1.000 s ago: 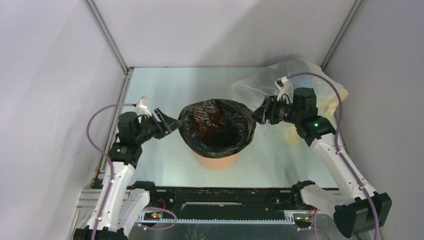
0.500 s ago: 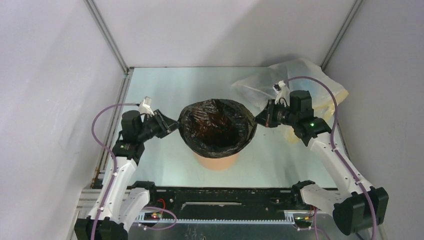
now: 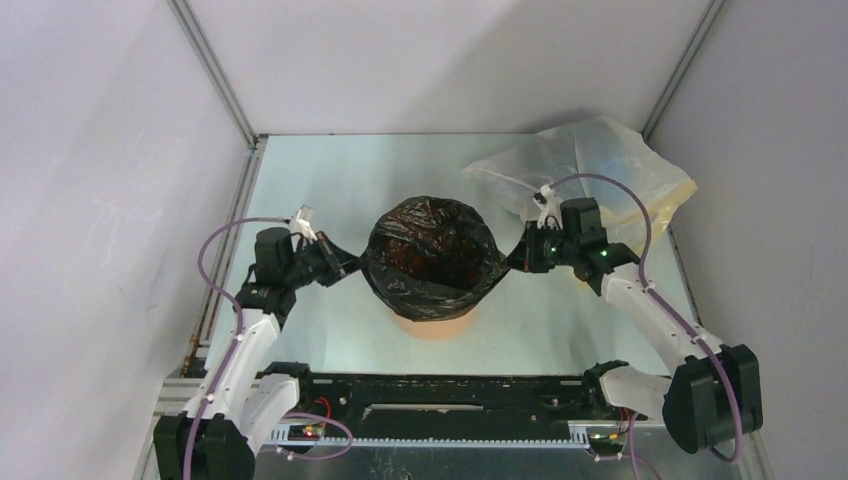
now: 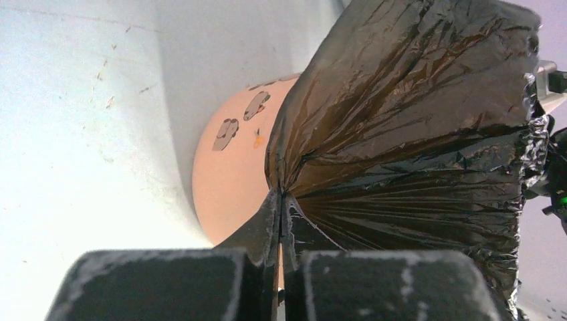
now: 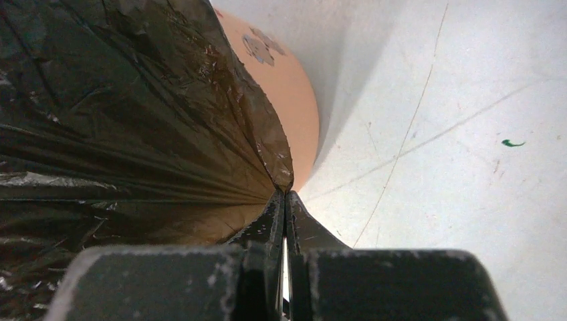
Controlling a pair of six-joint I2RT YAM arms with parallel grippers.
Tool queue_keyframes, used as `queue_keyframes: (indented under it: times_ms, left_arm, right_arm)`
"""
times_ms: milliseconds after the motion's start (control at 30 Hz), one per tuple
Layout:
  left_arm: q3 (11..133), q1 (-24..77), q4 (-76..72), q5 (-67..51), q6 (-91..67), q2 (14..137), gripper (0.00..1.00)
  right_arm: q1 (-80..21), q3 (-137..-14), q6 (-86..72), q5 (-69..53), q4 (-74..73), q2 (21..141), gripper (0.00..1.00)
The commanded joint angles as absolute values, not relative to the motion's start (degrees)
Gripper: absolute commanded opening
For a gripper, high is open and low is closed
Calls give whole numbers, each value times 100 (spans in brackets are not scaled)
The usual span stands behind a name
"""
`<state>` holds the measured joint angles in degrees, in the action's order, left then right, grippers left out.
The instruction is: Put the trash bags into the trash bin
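At the middle of the worktop [image 3: 330, 180], the crinkly, glossy black trash bag [image 3: 432, 255] drapes over the round, smooth-walled orange trash bin [image 3: 432, 325]. The left end effector [image 4: 279, 207] and right end effector [image 5: 286, 200] are each pinched tight on opposite edges of the bag's rim. Film this thin could tear or slip free under uneven pulling, and the light bin might tip.

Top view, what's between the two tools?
The black trash bag, draped over the orange trash bin; the left tool and right tool each pinch one side, clearest in the top view.
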<state>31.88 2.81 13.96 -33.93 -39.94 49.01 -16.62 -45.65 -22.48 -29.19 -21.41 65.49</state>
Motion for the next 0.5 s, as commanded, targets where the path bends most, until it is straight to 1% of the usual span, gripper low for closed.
queue_keyframes:
  times_ms: [0, 233, 467]
  left_arm:
    - [3104, 237, 1151, -3577, -3840, 4869, 0]
    - [3035, 242, 1151, -3577, -3857, 4856, 0]
    - [2945, 239, 1151, -3418, -3865, 4853, 0]
  right_arm:
    - [-2006, -4421, -2297, -2650, -1603, 6746, 0]
    - [-2281, -4264, -2436, -2482, -1246, 7048, 0]
    - [-2369, -4246, -2360, -2096, -1319, 7083, 0]
